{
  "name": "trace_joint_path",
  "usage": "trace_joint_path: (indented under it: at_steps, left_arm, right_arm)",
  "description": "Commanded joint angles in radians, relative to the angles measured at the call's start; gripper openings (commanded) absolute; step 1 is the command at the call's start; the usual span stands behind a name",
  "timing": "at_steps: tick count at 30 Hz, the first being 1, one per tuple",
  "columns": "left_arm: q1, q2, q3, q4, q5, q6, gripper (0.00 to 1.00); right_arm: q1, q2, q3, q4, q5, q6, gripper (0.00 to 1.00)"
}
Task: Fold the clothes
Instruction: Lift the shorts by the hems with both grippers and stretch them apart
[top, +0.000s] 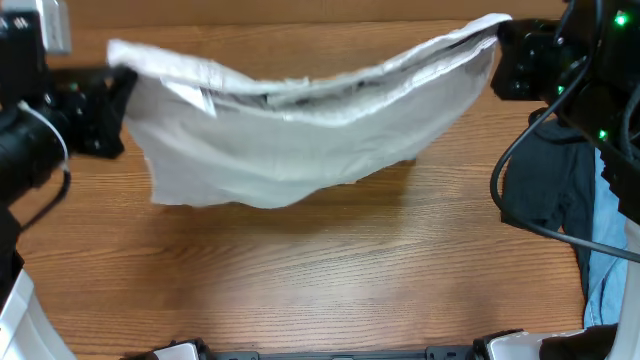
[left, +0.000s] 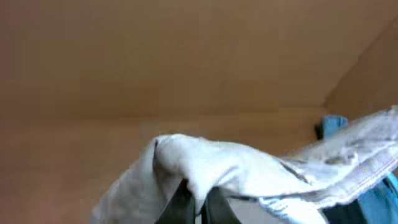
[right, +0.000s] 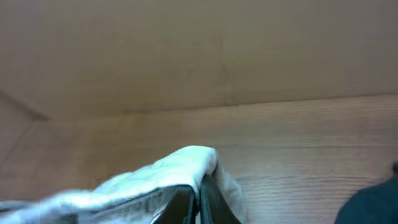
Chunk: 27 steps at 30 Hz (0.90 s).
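The cream shorts (top: 300, 140) hang stretched between my two grippers above the wooden table, waistband up and sagging in the middle, lower edge well above the tabletop. My left gripper (top: 118, 78) is shut on the left waistband corner; the left wrist view shows cloth (left: 205, 168) draped over its fingers (left: 198, 202). My right gripper (top: 500, 38) is shut on the right waistband corner; the right wrist view shows the cloth (right: 180, 165) pinched between its fingers (right: 199, 199).
A dark navy garment (top: 560, 190) and blue denim jeans (top: 610, 260) lie at the table's right side. The wooden table (top: 300, 280) stretches in front of the shorts. Arm cables (top: 520, 180) hang at the right.
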Motion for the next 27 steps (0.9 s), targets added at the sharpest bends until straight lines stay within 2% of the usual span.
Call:
trace_joint_path:
  at_steps: [1, 3, 6, 8, 10, 12, 13, 16, 23, 27]
  left_arm:
    - [-0.002, 0.000, 0.024, 0.174, 0.023, -0.026, 0.04]
    - [-0.002, 0.013, 0.024, 0.284, 0.016, -0.031, 0.04]
    - [-0.002, 0.046, 0.024, 0.397, 0.036, -0.130, 0.04]
    - [-0.002, 0.068, 0.024, 0.401, 0.071, -0.216, 0.04]
    - [-0.002, 0.080, 0.024, 0.339, 0.140, -0.234, 0.04]
    - [-0.002, 0.083, 0.024, 0.206, 0.166, -0.193, 0.04]
    - [-0.002, 0.074, 0.024, 0.118, 0.158, -0.124, 0.04]
    - [-0.002, 0.029, 0.024, -0.002, 0.070, -0.030, 0.04]
    - [-0.002, -0.187, 0.024, -0.077, -0.126, 0.085, 0.04]
    - [-0.002, -0.278, 0.024, -0.076, -0.249, 0.057, 0.04]
  right_arm:
    - [-0.007, -0.080, 0.020, 0.047, 0.093, 0.033, 0.04]
    - [-0.007, -0.097, 0.020, 0.088, 0.093, -0.026, 0.04]
    - [-0.007, -0.101, 0.020, 0.126, 0.080, -0.045, 0.04]
    - [-0.007, -0.091, 0.020, 0.113, 0.040, -0.035, 0.04]
    - [-0.007, -0.088, 0.020, 0.084, 0.013, -0.014, 0.04]
    - [-0.007, -0.093, 0.020, 0.047, 0.013, -0.006, 0.04]
    - [-0.007, -0.101, 0.020, 0.034, 0.001, -0.007, 0.04]
    - [-0.007, -0.118, 0.020, 0.031, -0.098, -0.016, 0.04]
    - [-0.007, -0.212, 0.020, 0.035, -0.189, -0.005, 0.04]
    - [-0.007, -0.278, 0.020, 0.063, -0.248, -0.002, 0.04]
